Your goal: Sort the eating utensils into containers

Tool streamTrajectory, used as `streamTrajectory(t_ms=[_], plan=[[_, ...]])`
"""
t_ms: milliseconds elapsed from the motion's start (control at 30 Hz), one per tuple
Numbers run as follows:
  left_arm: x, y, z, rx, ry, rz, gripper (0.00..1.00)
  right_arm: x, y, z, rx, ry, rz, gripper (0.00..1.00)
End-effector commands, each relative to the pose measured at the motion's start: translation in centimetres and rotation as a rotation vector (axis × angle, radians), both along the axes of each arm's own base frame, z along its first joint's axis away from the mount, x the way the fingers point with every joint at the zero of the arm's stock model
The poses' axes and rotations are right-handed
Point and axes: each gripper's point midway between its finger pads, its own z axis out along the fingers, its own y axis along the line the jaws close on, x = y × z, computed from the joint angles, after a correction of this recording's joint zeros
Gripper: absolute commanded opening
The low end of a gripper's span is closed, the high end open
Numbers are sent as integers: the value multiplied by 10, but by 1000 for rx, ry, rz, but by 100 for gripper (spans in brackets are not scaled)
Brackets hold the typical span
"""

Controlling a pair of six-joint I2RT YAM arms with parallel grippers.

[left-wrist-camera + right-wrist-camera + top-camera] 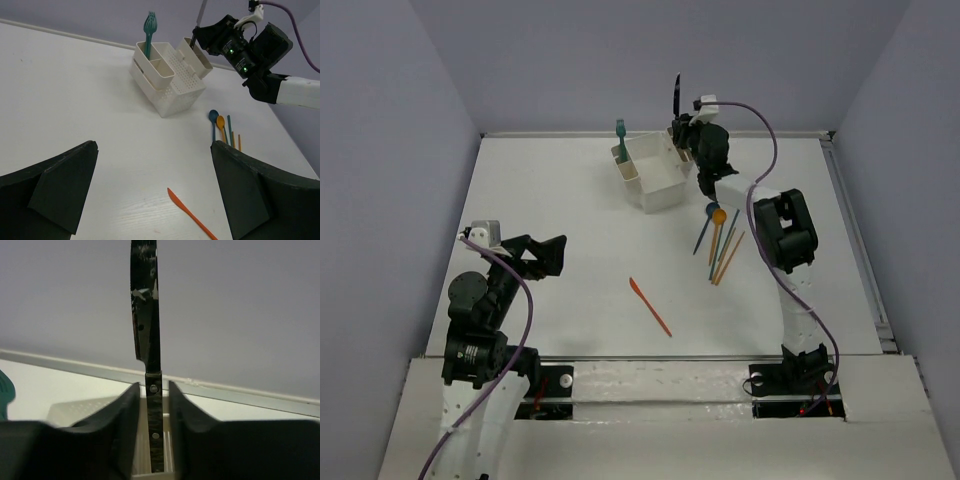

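While jaws stand open around steel knife [152, 340], blade upright

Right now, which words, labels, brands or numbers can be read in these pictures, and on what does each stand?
None: no text is readable in any view. The white caddy, the steel knife between the right tool's open fingers and the orange knife show no print.

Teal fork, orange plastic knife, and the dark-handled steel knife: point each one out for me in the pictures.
teal fork [149, 23]: left wrist view, on its tined head.
orange plastic knife [650, 306]: top external view, at the middle of its length.
dark-handled steel knife [146, 300]: right wrist view, on its wide upper part.
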Motion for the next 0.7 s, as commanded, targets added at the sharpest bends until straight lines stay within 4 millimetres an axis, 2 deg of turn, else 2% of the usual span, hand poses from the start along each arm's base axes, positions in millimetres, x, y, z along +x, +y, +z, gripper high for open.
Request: streamTrajectory(t_ms=[0,100,133,167,233,267,333,367,400,467,500,567,600,633,667], plan=[[1,-1,11,-2,-48,-5,99,-15,-1,44,35,-124,20,49],[1,2,12,-2,-52,4,99,-18,-1,46,19,-101,23,66],[0,1,13,-2,-57,3,99,-19,-1,51,16,-104,27,67],[-1,2,14,-3,-60,4,99,-24,-2,66,19,-119,31,67],[0,4,14,-4,-63,13,99,-30,-3,75,25,-108,39,68],[0,4,14,-4,-61,13,99,-37,-5,94,34,-126,44,68],[0,3,13,-2,-60,10,99,-49,-4,99,39,-102,69,68],[0,3,13,-2,-60,10,99,-62,-6,122,53,-125,88,68],[0,3,13,-1,-59,6,99,-70,-8,111,59,-79,94,67],[0,4,14,-2,-62,13,99,-88,-7,115,69,-46,135,67],[0,4,14,-1,-64,10,99,-106,-5,113,75,15,174,66],[0,3,14,-1,-65,6,99,-126,-2,104,76,102,195,65],[0,3,13,-2,-63,6,99,-145,-4,97,64,177,196,65],[0,3,13,-1,-64,6,99,-161,7,88,55,224,224,66],[0,3,14,-2,-66,3,99,-178,10,63,38,303,236,66]])
